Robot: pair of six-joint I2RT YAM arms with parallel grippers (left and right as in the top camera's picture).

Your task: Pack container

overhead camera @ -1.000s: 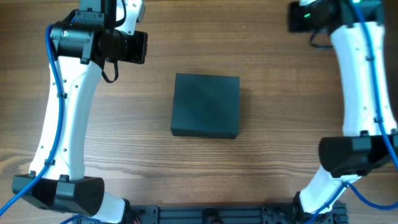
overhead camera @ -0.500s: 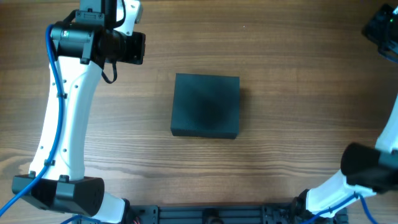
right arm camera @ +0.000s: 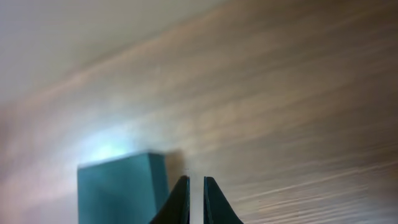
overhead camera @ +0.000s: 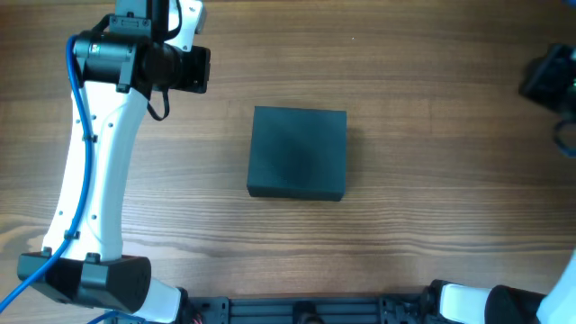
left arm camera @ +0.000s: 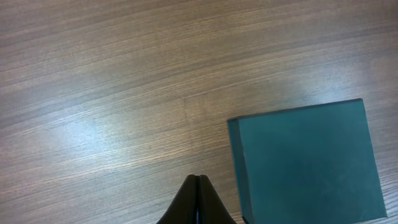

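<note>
- Left gripper point(left arm camera: 198, 198): in the left wrist view its two dark fingers meet in a single point at the lower edge, pressed together with only a hairline seam between them and nothing held.
- Right gripper point(right arm camera: 196, 200): in the right wrist view its fingertips stand a narrow slit apart with nothing between them. The view is blurred.
- Container point(left arm camera: 309, 163): a dark teal-grey box, closed, with its top face flat. In the left wrist view it lies on the table to the right of the closed fingers, near them but not touching.
- In the right wrist view the container point(right arm camera: 121, 186) lies to the left of the fingertips, with its right edge appearing just beside the left finger. They do not touch.
- In the overhead view the container point(overhead camera: 298, 151) rests squarely at the middle of the wooden table point(overhead camera: 414, 234).
- Left arm point(overhead camera: 94, 171): its wrist hangs over the far left part of the table, apart from the container.
- Right arm point(overhead camera: 549, 76): its dark wrist shows at the far right edge, well apart from the container.
</note>
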